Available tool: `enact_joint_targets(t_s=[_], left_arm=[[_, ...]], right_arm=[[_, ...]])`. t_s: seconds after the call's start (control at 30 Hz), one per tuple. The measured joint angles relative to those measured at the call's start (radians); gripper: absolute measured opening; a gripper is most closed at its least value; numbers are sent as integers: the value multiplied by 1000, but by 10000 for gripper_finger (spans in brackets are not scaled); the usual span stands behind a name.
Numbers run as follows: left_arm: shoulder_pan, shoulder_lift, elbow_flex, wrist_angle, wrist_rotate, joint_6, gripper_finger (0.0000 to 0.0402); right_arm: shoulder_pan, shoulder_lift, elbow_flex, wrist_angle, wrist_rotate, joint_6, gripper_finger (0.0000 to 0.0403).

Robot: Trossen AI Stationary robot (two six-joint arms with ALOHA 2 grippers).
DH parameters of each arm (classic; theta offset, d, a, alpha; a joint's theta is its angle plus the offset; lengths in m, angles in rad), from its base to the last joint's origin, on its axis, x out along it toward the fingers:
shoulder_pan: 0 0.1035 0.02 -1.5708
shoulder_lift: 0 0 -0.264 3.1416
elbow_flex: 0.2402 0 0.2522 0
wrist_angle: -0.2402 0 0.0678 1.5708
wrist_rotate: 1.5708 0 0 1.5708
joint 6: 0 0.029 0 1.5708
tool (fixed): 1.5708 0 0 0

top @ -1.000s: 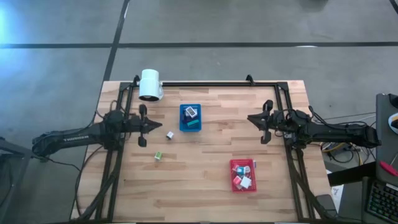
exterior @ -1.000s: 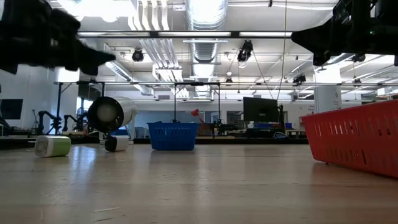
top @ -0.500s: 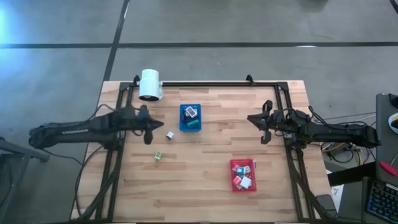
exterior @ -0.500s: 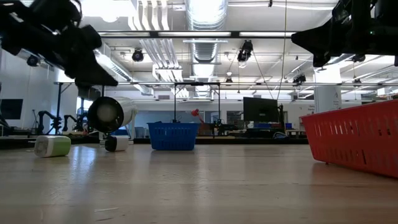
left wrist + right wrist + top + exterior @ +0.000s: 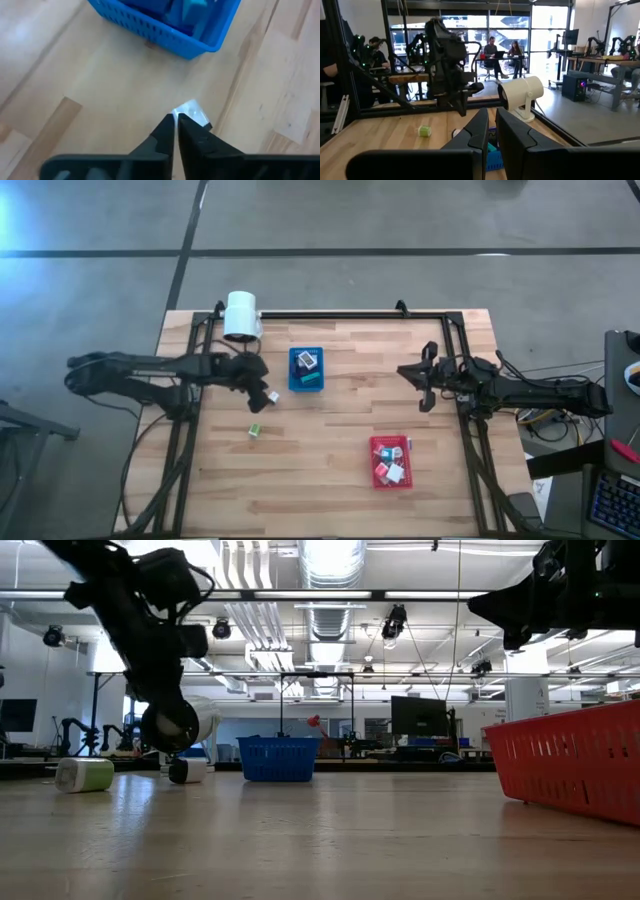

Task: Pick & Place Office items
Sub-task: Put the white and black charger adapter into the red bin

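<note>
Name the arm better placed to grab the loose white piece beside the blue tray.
Left. The left gripper hangs right over the white piece by the blue tray; the right gripper waits far across the table.

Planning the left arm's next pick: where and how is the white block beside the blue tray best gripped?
Probably from straight above, fingers across its two opposite side faces: the white block lies flat and alone, apart from the blue tray. The left gripper, nearly closed, must open first.
</note>
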Motion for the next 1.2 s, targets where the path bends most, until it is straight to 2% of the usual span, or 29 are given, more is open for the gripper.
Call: enact_joint_targets(t_s=[0.13, 0.27, 0.5, 0.67, 0.83, 1.0, 1.1, 1.2], left_arm=[[-17, 105, 68, -44, 4, 0, 69], [-26, 187, 115, -50, 23, 0, 134], [-28, 313, 136, -54, 91, 0, 250], [-29, 385, 137, -46, 91, -16, 299], [-29, 436, 138, -6, 81, -5, 308], [-31, 448, 139, 3, 28, -4, 293], [-32, 440, 137, 7, 12, -3, 263], [-32, 431, 136, 8, 0, 3, 209]], right_arm=[[0, 0, 0, -15, 0, 6, 34], [0, 0, 0, -16, 0, 18, 34], [0, 0, 0, -16, 0, 18, 34], [0, 0, 0, -16, 0, 18, 34], [0, 0, 0, -16, 0, 18, 34], [0, 0, 0, -16, 0, 18, 34], [0, 0, 0, -16, 1, 18, 34], [0, 0, 0, -15, 1, 18, 34]])
